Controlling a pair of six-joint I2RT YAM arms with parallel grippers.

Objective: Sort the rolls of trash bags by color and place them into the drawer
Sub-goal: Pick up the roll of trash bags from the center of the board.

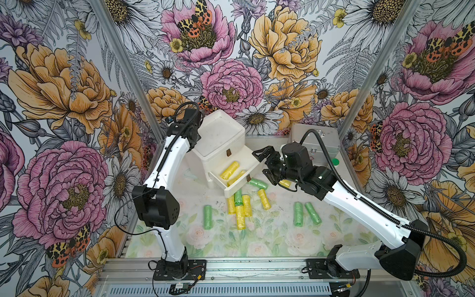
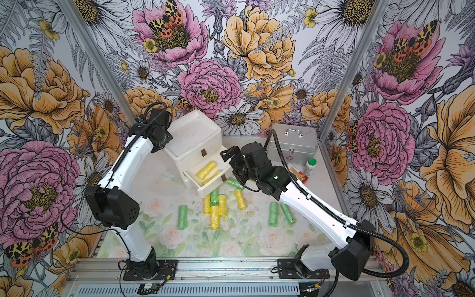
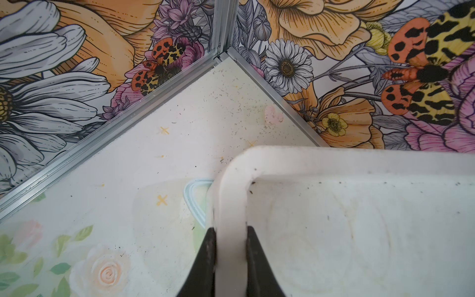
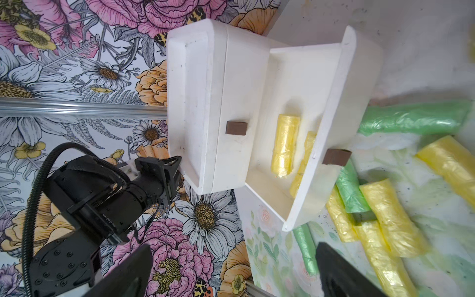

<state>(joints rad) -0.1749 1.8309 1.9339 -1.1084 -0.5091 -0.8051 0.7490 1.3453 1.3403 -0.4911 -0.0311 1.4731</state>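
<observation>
The left gripper (image 3: 229, 257) pinches the top rim of the drawer (image 3: 308, 159) between both fingers; the right gripper (image 1: 262, 165) gapes empty, yellow rolls (image 1: 229, 169) at its nine o'clock in a top view

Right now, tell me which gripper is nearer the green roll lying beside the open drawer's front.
Right. The right gripper hangs open close beside that green roll. The left gripper is shut on the rim of the chest, on the chest's far side from the roll.

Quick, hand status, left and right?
Left hand: closed, gripping the drawer unit's top rim.
Right hand: open, holding nothing.
</observation>
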